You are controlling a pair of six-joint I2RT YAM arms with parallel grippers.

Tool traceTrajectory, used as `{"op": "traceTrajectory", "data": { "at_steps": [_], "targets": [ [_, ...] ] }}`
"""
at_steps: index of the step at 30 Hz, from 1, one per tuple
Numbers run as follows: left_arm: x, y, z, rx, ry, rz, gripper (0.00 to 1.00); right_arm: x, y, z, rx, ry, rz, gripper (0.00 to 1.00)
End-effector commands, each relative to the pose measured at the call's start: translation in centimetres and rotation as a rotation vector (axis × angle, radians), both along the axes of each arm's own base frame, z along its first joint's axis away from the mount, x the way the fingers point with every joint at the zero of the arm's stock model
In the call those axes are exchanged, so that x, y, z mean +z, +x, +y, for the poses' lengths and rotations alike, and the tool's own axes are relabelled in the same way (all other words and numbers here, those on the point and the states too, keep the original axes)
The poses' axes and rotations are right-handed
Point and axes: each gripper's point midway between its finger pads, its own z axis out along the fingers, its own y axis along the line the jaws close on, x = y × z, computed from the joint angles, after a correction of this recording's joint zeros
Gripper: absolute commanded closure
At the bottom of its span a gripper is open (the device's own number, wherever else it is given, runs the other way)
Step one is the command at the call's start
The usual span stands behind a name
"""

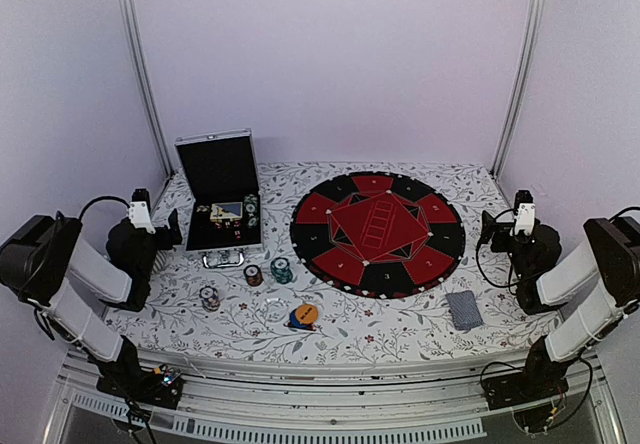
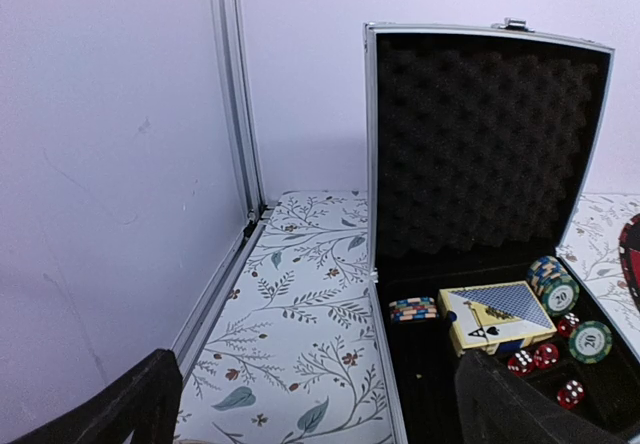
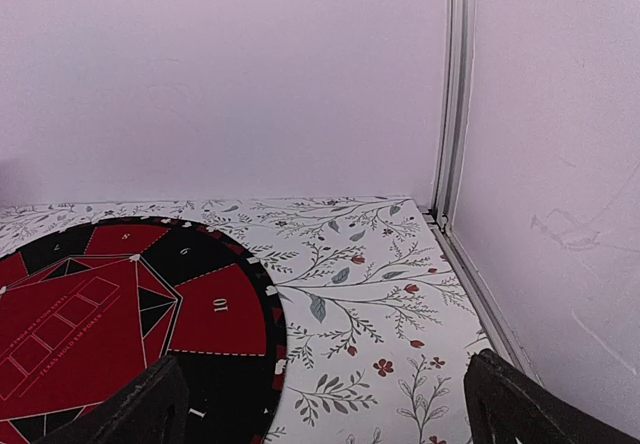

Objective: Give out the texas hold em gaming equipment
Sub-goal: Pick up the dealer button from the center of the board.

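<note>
Mat [image 1: 377,231] red-black geometric; tablecloth [image 1: 400,326] white, leafy floral print; case [image 1: 218,169] black, silver-edged; card deck [image 1: 464,309] grey-blue; button [image 1: 305,313] orange.

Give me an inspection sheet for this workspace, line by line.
Surface: floral tablecloth, with a round red-and-black mat lying flat.
Job's things: chip stacks and orange button near left; card deck near right; all off the mat.
Clutter: open case holding card box, spare chips, red dice.
Grippers: left gripper and right gripper open, empty.
Cables: black loops at both arms, away from the pieces.
Surroundings: plain walls, aluminium posts.
</note>
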Motion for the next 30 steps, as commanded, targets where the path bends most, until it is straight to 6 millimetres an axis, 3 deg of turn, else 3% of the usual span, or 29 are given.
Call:
{"op": "traceTrajectory", "data": {
  "at_steps": [1,15,18,24,30],
  "targets": [
    [0.8,0.4,0.3,0.006,-0.007,-0.031,0.02,0.9,0.4,-0.1,-0.002,-0.009,-0.034,0.01],
    [0.8,0.4,0.3,0.006,-0.007,-0.033,0.02,0.8,0.5,0.0,0.008,-0.008,-0.028,0.01],
    [0.8,0.4,0.3,0.006,-0.007,-0.033,0.02,1.6,0.4,0.1,0.017,-0.014,-0.044,0.01],
    [0.8,0.4,0.3,0.002,-0.007,-0.031,0.02,6.3,0.3,0.7,0.053,-0.010,-0.076,0.01],
    [0.8,0.4,0.3,0.001,-0.005,-0.031,0.02,12.6,-0.8,5.5,0.340,0.091,-0.169,0.01]
  ]
}}
